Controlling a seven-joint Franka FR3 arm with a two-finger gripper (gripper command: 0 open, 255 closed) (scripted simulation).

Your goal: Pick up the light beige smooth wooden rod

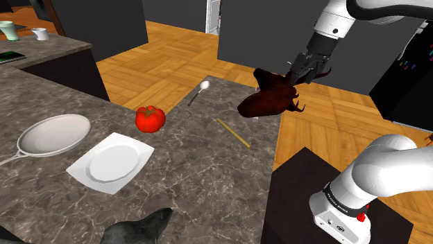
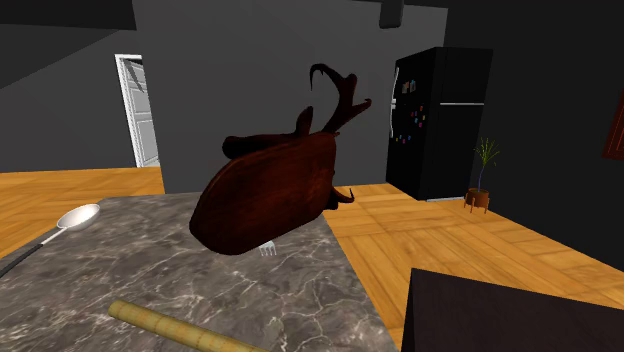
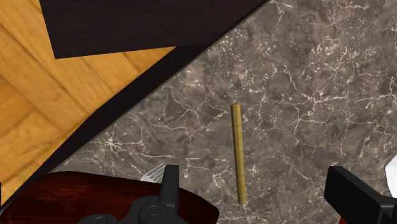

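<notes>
The claw (image 1: pixel 309 73) hangs wide open and empty; in the shoulder view, the tan rod (image 1: pixel 232 133) lies flat on the counter (image 1: pixel 182 181) at its 8 o'clock.

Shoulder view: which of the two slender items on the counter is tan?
The straight yellowish-tan rod, even in width; the other, a silvery spoon, ends in a round bowl.

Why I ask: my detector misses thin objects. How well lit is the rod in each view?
Shoulder view: rod thin but evenly lit, pale against the dark counter. Second exterior view: dim overall, rod cropped at the bottom edge. Wrist view: brightest, rod shown full length with strong contrast.
</notes>
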